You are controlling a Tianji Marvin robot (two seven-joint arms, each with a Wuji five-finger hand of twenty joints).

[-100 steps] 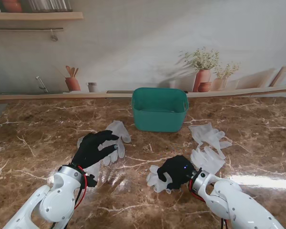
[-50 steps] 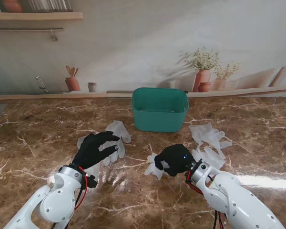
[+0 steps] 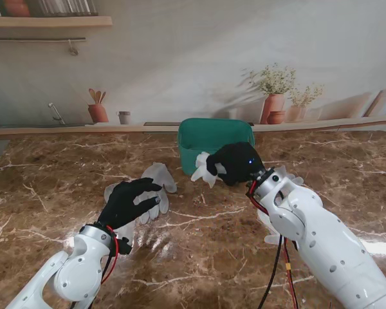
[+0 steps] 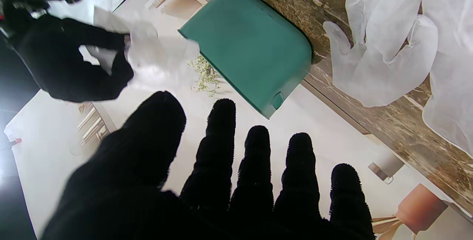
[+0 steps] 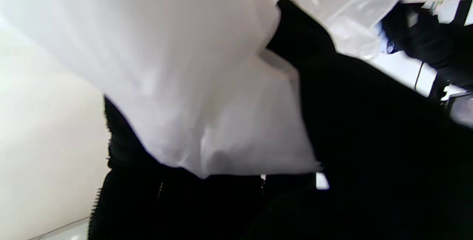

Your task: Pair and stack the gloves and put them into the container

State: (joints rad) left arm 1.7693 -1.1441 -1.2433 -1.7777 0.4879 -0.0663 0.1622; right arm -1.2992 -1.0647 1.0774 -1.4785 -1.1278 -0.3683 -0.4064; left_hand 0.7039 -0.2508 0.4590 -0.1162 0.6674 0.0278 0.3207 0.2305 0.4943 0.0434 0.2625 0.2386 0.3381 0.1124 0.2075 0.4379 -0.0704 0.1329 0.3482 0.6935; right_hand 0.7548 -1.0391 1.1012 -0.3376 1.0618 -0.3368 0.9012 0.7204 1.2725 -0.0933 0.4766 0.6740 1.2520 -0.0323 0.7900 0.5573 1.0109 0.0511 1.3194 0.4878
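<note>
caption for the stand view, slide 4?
Right hand carries a white glove toward the green bin; left hand hovers over gloves.

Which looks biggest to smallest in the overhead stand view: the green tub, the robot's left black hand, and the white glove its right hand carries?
1. Green tub, though partly hidden.
2. Left hand, nearer the camera, so flattered.
3. Carried glove, bunched in the right hand.

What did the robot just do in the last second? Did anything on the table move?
The right hand, shut on a white glove, lifted it off the table and carried it away from the robot, up to the green container. The left hand stayed spread over the gloves on the left. The container did not move.
</note>
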